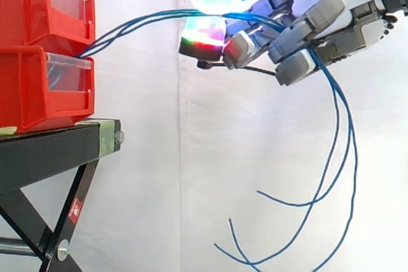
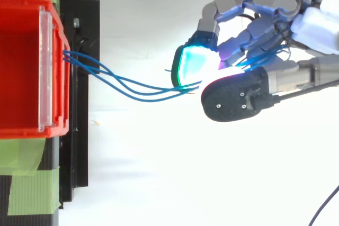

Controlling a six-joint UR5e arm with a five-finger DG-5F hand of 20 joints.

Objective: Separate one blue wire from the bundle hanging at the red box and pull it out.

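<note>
Side and top views of the hand at the wire bundle. The blue wires (image 1: 140,20) leave the front of the stacked bins at the seam where the upper red bin (image 1: 38,4) sits on the lower red bin (image 1: 32,87). From there their long axis runs nearly level, rising slightly, away from the bins and toward the hand (image 1: 306,30). In the top view the strands (image 2: 132,86) fan a little apart near the bin and draw together as they reach the hand.

The fingers are curled, and two glowing pads (image 1: 204,36) close on the wires from above and below, clamping the bundle between them. No single strand has been parted from the rest.

Beyond the hand, the wires drop in long loose curves and sweep back toward the bins, with their free ends low and hanging in the air. The bins rest on the black stand (image 1: 44,144), which is edged with green tape (image 2: 26,183).
</note>
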